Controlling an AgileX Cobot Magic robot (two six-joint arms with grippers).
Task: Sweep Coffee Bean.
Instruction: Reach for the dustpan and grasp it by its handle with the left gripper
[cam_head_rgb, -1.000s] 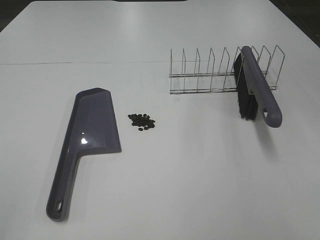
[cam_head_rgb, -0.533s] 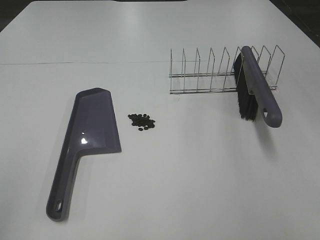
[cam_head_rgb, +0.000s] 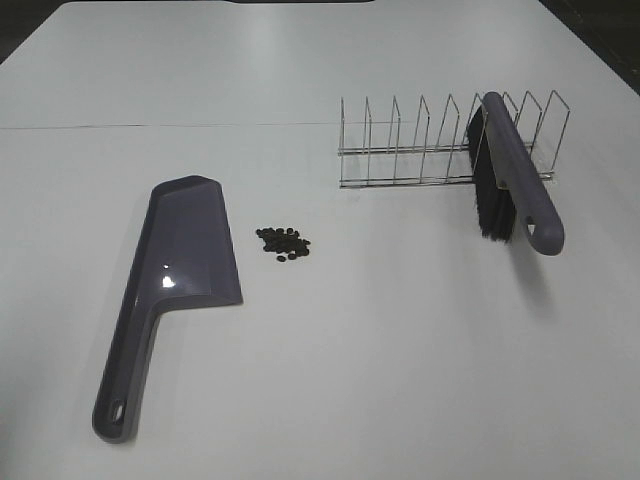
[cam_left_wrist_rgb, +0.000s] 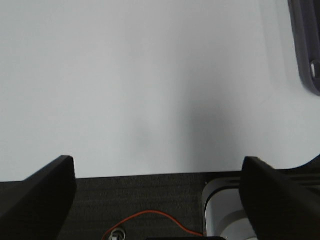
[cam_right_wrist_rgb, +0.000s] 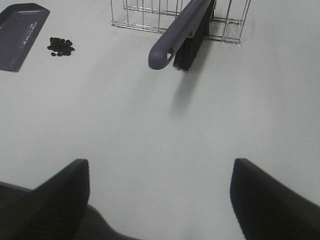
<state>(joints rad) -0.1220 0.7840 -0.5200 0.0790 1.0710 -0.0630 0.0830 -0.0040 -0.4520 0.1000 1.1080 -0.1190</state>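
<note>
From the high camera you have one white table (cam_head_rgb: 320, 400) carrying one dustpan (cam_head_rgb: 180, 270), one brush (cam_head_rgb: 520, 185), one wire rack (cam_head_rgb: 420, 150) and one small heap of beans (cam_head_rgb: 283, 243). The beans number about twenty: tiny, dark brown-black ovals, packed close, a few loose at the edge. They lie on bare table just beside the dustpan's wide end, on the side facing the rack. The grey-purple dustpan lies flat, handle toward the near edge. The brush stands well apart from the beans, slotted between the rack's wires at one end, black bristles down, handle end jutting toward the front. Neither arm shows here.

At the left wrist, you see the left gripper (cam_left_wrist_rgb: 157, 162) with its two dark fingers (cam_left_wrist_rgb: 40, 195) spread wide and nothing between them, hanging over the table's near edge. Only the dustpan's handle tip (cam_left_wrist_rgb: 306, 45) enters the view; the beans do not appear. A red wire (cam_left_wrist_rgb: 150, 220) runs below.

At the right wrist, the right gripper (cam_right_wrist_rgb: 160, 165) is likewise spread wide and empty above bare table. Ahead of it sit the brush (cam_right_wrist_rgb: 172, 40) in the rack (cam_right_wrist_rgb: 145, 15), with the beans (cam_right_wrist_rgb: 61, 46) and then the dustpan (cam_right_wrist_rgb: 20, 35) off to the left.
</note>
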